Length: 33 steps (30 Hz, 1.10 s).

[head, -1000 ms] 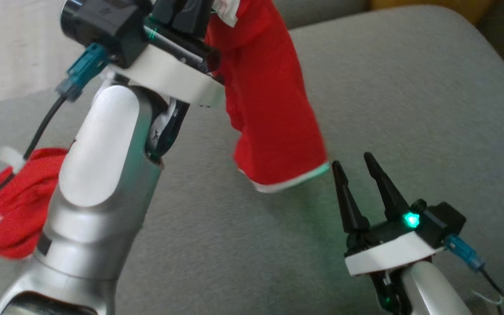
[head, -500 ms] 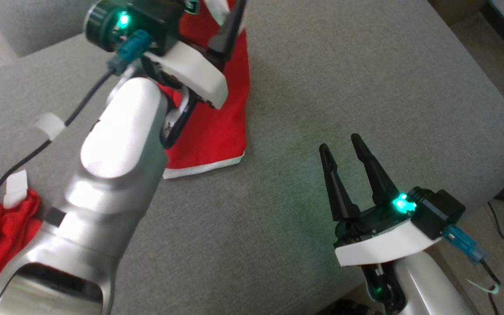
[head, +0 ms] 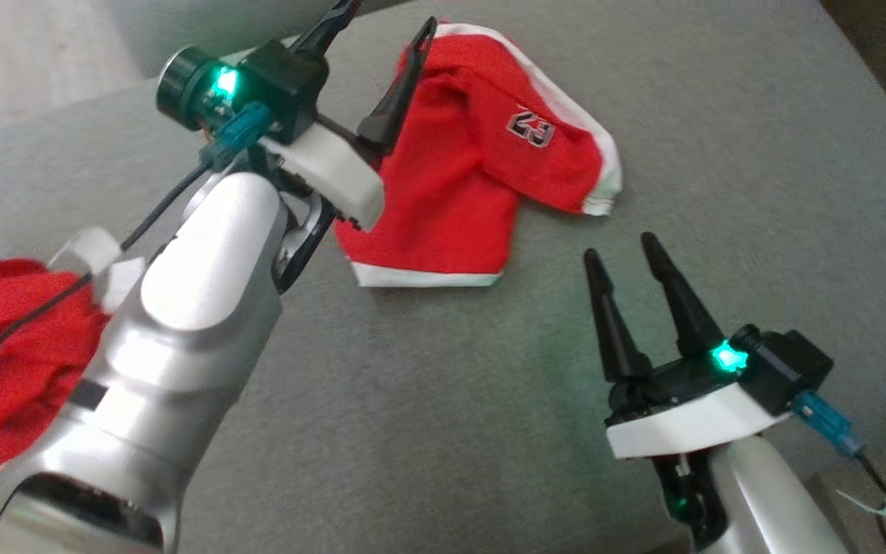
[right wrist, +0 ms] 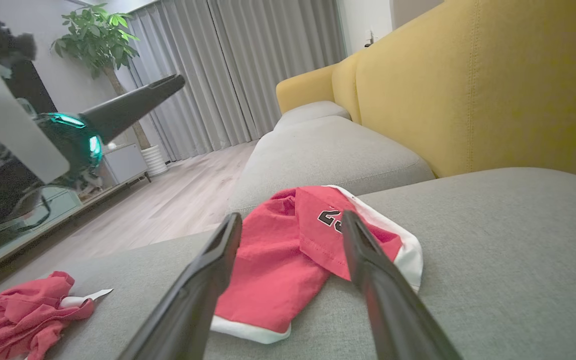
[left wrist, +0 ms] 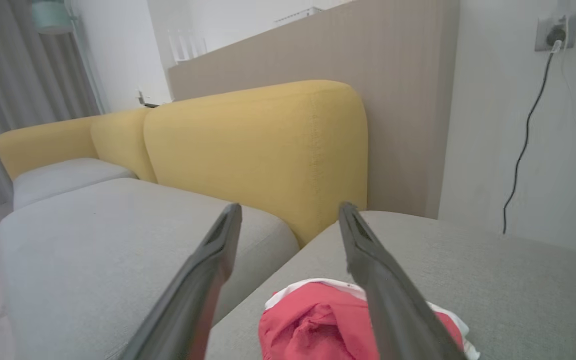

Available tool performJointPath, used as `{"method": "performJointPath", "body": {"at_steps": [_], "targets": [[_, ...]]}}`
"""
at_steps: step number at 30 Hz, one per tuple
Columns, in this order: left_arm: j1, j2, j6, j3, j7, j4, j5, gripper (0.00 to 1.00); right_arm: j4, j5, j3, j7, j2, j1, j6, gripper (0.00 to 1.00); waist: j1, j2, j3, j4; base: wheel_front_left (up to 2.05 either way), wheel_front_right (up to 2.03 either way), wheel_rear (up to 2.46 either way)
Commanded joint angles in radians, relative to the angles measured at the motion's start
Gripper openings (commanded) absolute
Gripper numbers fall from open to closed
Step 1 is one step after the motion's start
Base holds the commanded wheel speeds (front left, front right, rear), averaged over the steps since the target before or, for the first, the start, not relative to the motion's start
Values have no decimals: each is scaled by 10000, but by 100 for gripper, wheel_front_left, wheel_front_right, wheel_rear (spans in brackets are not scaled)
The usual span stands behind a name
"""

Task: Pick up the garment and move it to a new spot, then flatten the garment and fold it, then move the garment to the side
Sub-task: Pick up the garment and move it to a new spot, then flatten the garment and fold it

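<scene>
My right gripper (head: 618, 246), near me at 4 o'clock, is wide open and empty. A red cloth (head: 4, 369) at 8 o'clock could fool me into grabbing the wrong thing. The garment (head: 474, 177) lies bunched on the sofa seat (head: 758, 154) at 12 o'clock, folded over itself, so I might pinch two layers. My left gripper (head: 388, 14), wide open at 11 o'clock, hides its edge. The yellow sofa back (right wrist: 468, 100) stands farther back.

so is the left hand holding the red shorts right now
No, the left hand is open and the red shorts lie loose on the grey cushion.

Yellow backrest (left wrist: 253, 150) rises behind the grey seat (head: 720, 154).
</scene>
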<state>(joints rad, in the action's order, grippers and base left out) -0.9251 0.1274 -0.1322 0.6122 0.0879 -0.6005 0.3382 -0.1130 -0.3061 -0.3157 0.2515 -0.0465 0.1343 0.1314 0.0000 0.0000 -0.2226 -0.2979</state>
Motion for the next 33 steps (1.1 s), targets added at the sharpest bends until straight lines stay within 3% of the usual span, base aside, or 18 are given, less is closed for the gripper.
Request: {"method": "performJointPath", "body": {"at_steps": [1, 8, 13, 22, 33], "targets": [[-146, 391, 60, -340, 221, 399, 61, 100, 262, 95, -33, 103, -37, 286, -7, 100, 0, 0, 311, 521, 0, 0, 0], [1321, 726, 811, -777, 1140, 1108, 312, 100, 110, 543, 980, 103, -37, -100, -7, 100, 0, 0, 896, 1985, 0, 0, 0], [3565, 1023, 1562, -1266, 1546, 2217, 730, 100, 16, 907, 1639, 103, -37, -533, -7, 100, 0, 0, 1238, 3074, 0, 0, 0], [6599, 723, 2542, -2133, 1732, 3968, 710, 100, -179, 1152, 1845, 103, -37, -795, -7, 100, 0, 0, 1311, 3519, 0, 0, 0], [7017, 234, 2136, -2506, 1737, 4471, -208, 100, -455, 1251, 2269, 103, -37, -562, -7, 100, 0, 0, 1190, 3678, 0, 0, 0]]}}
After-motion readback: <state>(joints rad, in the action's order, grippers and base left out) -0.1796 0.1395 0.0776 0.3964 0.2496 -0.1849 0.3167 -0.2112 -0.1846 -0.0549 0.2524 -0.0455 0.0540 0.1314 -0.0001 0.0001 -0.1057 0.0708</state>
